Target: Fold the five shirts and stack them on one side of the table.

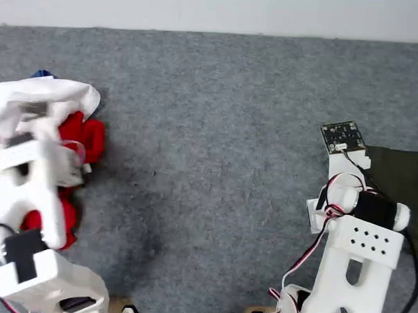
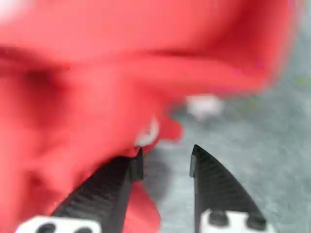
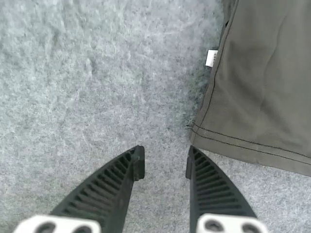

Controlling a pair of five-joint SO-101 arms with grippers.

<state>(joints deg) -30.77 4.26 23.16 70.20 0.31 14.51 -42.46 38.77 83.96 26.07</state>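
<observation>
The left pincer (image 2: 165, 162) is partly open and holds nothing. One jaw's tip touches the edge of the crumpled red fabric shirt (image 2: 121, 73), which is too blurred to show its folds. From above, that shirt lies heaped with a rumpled white fabric shirt (image 1: 47, 95) at the left of the grey felt surface (image 1: 217, 129), half hidden by the arm. The right pincer (image 3: 164, 162) is also partly open and empty. It sits just beside the hem of the flat olive-green fabric shirt (image 3: 267, 87), which is cut off at the frame edge.
</observation>
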